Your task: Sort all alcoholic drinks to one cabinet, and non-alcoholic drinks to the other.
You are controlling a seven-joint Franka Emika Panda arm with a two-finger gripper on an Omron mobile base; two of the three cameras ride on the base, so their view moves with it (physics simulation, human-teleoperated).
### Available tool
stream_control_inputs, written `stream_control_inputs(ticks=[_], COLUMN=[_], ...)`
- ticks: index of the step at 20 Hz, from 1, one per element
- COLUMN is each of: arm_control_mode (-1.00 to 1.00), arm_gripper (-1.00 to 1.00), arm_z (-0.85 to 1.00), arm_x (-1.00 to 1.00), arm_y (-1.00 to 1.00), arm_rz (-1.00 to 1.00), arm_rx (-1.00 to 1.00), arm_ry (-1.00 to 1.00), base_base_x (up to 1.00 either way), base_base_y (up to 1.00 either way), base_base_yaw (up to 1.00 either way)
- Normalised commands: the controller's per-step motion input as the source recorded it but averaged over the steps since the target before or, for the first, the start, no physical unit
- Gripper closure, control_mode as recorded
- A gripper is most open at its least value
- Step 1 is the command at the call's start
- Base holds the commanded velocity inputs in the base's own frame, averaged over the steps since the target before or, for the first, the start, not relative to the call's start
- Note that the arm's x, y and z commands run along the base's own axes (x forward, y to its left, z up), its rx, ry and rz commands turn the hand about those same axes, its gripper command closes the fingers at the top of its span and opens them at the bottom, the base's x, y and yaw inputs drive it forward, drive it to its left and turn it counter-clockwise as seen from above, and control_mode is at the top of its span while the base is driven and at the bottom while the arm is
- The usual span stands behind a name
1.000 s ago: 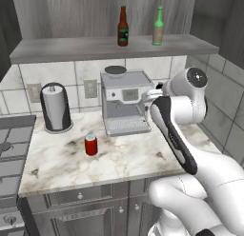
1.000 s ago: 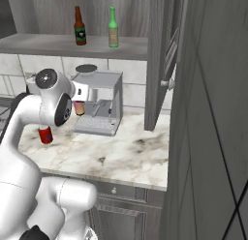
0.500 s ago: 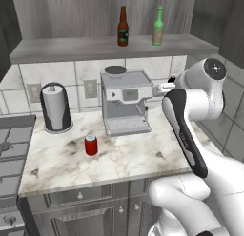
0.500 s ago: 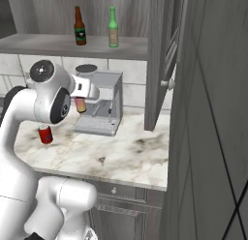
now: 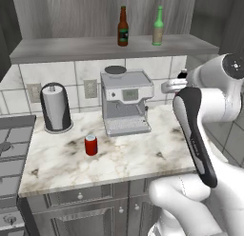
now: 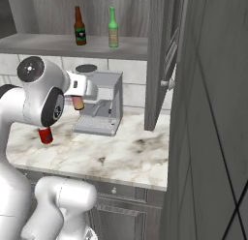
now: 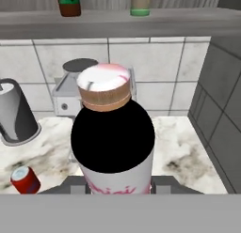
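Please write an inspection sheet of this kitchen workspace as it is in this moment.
Surface: marble counter, mottled stains.
Job's things: brown beer bottle and green beer bottle upright on cabinet shelf; red soda can upright on counter; pink bottle held.
Clutter: coffee machine, paper towel holder.
Grippers: tool shut on pink bottle, above the counter.
Cables: nothing seen.
Surroundings: tiled wall, open cabinet door, stove.

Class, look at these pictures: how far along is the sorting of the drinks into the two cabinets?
Done: the brown beer bottle and green beer bottle stand together on one cabinet shelf. In hand: the gripper holds the pink bottle above the counter. Left: the red soda can stands on the counter.
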Motion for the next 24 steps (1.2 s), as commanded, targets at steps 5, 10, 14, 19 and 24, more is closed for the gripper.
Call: stream_control_inputs(ticks=[5,10,14,19,24], arm_control_mode=[-1.0,-1.0,-1.0,-1.0,-1.0], arm_gripper=[1.0,1.0,1.0,1.0,1.0], arm_z=[0.26,0.21,0.15,0.1,0.06], arm_x=[-0.33,-0.28,-0.26,-0.18,-0.22], arm_y=[-0.04,-0.02,0.0,0.0,-0.05], arm_rz=[-0.01,-0.01,-0.02,-0.02,-0.01], arm_rx=[0.0,0.0,0.0,0.0,0.0], arm_ry=[-0.07,-0.05,-0.03,0.0,0.0], base_base_x=[0.0,0.0,0.0,0.0,0.0], base_base_y=[0.0,0.0,0.0,0.0,0.0], base_base_yaw=[0.0,0.0,0.0,0.0,0.0])
